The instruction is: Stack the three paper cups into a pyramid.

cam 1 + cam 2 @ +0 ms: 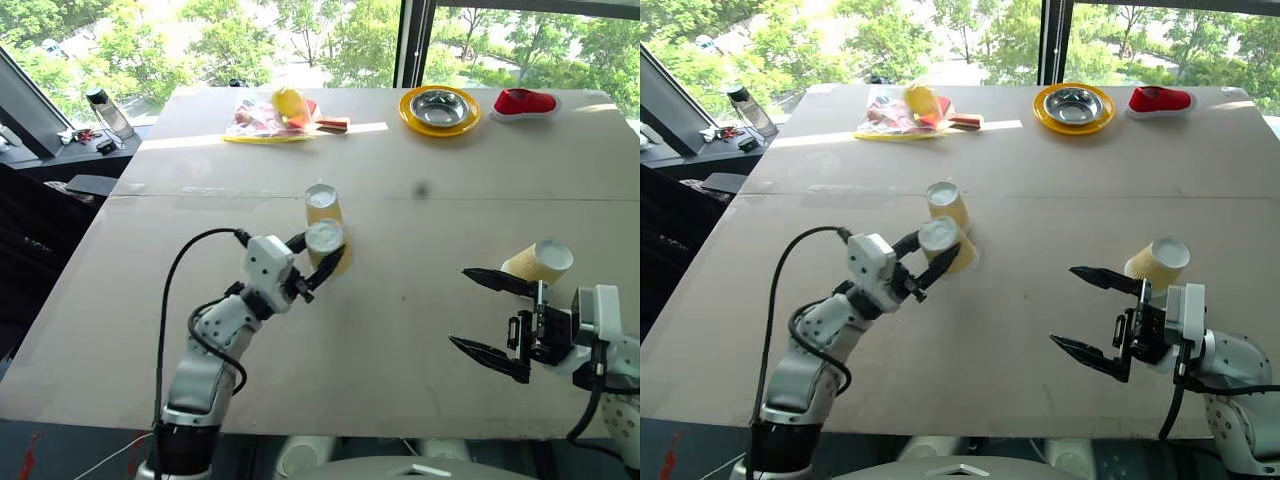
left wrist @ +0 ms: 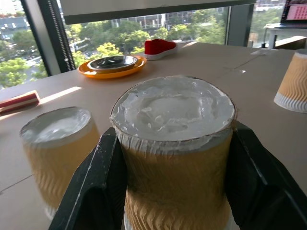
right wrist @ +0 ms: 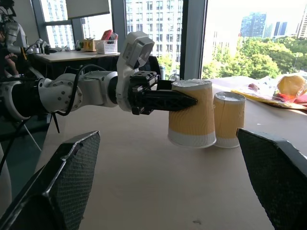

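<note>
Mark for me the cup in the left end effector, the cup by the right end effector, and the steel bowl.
held cup [image 1: 325, 236], left eye view, white base
lone cup [image 1: 540, 262], left eye view, ribbed side
steel bowl [image 1: 440, 107], left eye view, inside of the bowl

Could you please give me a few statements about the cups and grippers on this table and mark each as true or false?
1. The left gripper is shut on a paper cup. True.
2. The right gripper holds a cup. False: its fingers stand open with nothing between them, and the nearest cup sits just beyond it.
3. All three cups are stacked into a pyramid. False: none rests on another.
4. A second cup stands upside down right beside the gripped one. True.
5. The steel bowl sits on a yellow plate at the far side of the table. True.
</note>
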Robot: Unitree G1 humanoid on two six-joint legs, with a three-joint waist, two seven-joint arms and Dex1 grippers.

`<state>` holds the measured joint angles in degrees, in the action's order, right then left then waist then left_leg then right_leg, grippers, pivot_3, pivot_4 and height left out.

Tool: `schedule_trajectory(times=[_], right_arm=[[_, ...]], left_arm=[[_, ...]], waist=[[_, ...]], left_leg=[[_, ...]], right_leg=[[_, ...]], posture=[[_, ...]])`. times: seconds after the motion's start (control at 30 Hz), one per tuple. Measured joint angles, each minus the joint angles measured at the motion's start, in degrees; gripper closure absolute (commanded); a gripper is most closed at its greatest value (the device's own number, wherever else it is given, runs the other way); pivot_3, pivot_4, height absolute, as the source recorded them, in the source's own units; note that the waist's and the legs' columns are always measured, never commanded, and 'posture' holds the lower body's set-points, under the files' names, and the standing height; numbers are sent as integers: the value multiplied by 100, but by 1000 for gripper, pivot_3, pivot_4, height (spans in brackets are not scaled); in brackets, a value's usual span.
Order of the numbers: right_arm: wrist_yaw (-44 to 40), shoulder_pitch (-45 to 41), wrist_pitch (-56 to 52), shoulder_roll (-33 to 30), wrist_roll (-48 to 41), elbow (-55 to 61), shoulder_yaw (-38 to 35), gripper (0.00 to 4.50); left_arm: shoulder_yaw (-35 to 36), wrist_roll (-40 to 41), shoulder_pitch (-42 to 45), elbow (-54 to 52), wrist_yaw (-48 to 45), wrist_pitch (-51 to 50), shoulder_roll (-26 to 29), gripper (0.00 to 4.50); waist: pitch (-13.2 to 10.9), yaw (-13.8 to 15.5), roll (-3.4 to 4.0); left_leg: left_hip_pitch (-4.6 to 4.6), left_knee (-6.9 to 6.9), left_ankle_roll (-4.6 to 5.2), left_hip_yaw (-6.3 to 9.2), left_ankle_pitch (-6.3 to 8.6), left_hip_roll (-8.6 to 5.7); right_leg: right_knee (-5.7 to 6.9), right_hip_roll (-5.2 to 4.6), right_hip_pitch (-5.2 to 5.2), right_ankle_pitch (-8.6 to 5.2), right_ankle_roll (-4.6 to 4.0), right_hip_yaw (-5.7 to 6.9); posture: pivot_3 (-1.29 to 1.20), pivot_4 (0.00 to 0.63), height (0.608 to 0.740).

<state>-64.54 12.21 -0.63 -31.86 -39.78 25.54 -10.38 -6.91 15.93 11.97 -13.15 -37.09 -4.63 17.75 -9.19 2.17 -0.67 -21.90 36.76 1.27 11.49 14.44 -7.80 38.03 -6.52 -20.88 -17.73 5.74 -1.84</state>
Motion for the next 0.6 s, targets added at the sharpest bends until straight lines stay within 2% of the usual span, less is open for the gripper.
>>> schedule_trajectory(times=[0.2, 0.33, 0.6], right_arm=[[1066, 91, -44, 131, 703, -200, -246, 0], [1834, 369, -298, 369, 778, -30, -425, 0], [2325, 1068, -410, 736, 775, 660, -354, 0]], left_arm=[[-687, -462, 1060, 1555, -169, 130, -601, 2430], [-782, -683, 1358, 2207, -147, 307, -903, 2430], [-780, -1084, 2184, 3483, 216, 682, -1454, 2430]], waist=[[2, -130, 0], [3, -143, 0], [5, -125, 0]], left_leg=[[-8, 8, 1, -5, 0, 0], [-32, 8, 0, -10, -1, 4], [-65, 65, 1, -17, -1, -5]], right_leg=[[3, 5, -9, 4, 7, -10], [18, 6, -43, 4, 7, -18], [72, 9, -73, 16, 25, -31]], posture=[[0, 150, 732], [0, 150, 732], [0, 150, 732]])
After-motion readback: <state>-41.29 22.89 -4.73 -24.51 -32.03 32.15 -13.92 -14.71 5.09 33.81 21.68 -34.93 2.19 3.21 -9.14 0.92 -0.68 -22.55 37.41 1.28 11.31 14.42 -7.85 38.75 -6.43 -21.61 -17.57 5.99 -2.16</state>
